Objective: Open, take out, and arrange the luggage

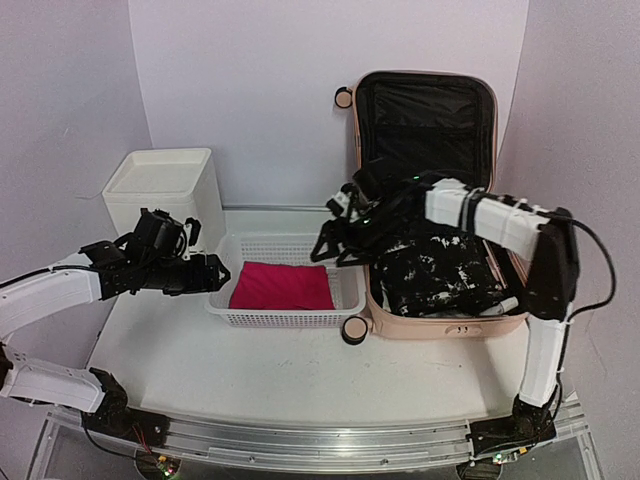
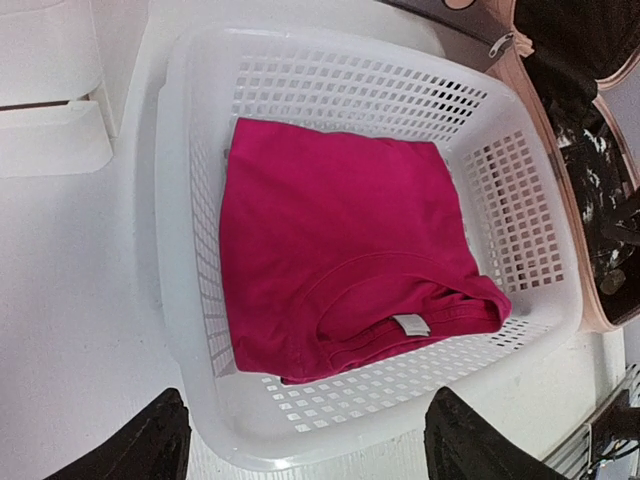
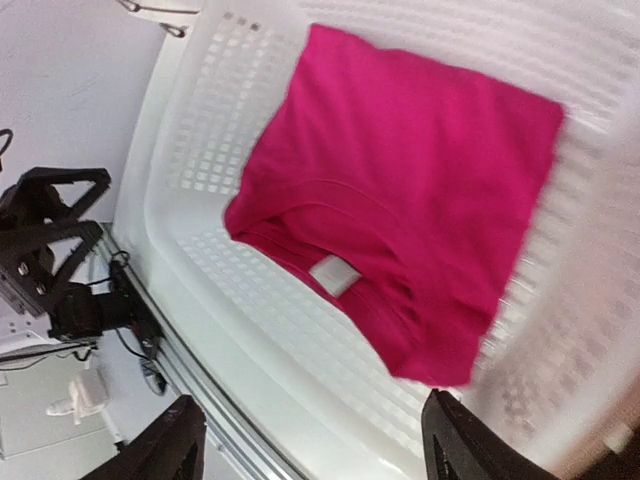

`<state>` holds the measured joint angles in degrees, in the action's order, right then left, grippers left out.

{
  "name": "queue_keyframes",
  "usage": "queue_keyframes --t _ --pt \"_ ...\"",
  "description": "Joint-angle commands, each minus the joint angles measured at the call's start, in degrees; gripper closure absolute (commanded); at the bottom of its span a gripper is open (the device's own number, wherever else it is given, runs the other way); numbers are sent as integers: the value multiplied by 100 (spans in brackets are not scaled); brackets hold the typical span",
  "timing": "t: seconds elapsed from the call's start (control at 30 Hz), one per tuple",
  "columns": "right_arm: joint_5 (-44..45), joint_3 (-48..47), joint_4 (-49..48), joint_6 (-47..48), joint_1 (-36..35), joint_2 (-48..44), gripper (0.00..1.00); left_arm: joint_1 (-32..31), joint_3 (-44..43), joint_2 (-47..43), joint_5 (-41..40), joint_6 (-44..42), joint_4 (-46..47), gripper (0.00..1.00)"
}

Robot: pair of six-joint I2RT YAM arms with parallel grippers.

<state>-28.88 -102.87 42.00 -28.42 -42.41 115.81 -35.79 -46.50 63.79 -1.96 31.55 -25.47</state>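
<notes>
1. Left wrist view. Nearest the lens is the left gripper (image 2: 305,440). Its black fingers (image 2: 150,445) sit at 7 and 5 o'clock, spread wide with nothing between them, so it is released.
2. It hovers off the near rim of the white mesh basket (image 2: 190,300). A folded magenta T-shirt (image 2: 340,260) lies flat inside, label toward 5 o'clock. Judgement: this arm waits beside the basket, out of the other arm's path.
3. At 3 o'clock is the pale pink edge of the luggage (image 2: 540,120), just beside the basket. I cannot tell whether they touch.
4. Right wrist view. The right gripper (image 3: 305,440) has its fingers at 7 and 5 o'clock, apart and empty, so it is released too. It looks down on the same shirt. The 3 o'clock side is blurred.
5. Top external view. The luggage stands at 2 o'clock on the table, lid upright against the back wall, probably so that it stays open. Its lower half holds black-and-white patterned clothing (image 1: 440,270). The right gripper hangs over the seam between basket and luggage. A white drawer unit (image 1: 165,190) sits at 10 o'clock.
6. Judgement: the luggage is open and one garment is arranged in the basket. The patterned clothing is the likely next pick.
</notes>
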Motion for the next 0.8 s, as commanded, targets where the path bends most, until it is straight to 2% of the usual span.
queue_keyframes --t 0.0,0.13,0.23,0.4,0.53,0.67,0.77 --pt "1260 1003 1442 1518 467 -1610 21 -7 -486 -137 178 -226 37 16" --pt "2389 2093 1943 2175 939 -2808 12 1 -454 -327 -56 -158 218 7" --pt "3036 2415 2203 2365 1153 -3058 8 2 -257 -580 -421 58 476 3" --pt "3334 2072 2421 2317 1153 -2572 9 2 -88 -737 -676 291 752 1" --pt "3499 1463 2427 2046 1027 -1834 19 1 -116 -645 -646 366 746 1" --pt "4126 882 2532 2073 641 -1131 23 -2 -98 -560 -556 514 746 1" --pt "4676 469 2694 2043 467 -654 34 3 -83 -515 -528 549 735 2"
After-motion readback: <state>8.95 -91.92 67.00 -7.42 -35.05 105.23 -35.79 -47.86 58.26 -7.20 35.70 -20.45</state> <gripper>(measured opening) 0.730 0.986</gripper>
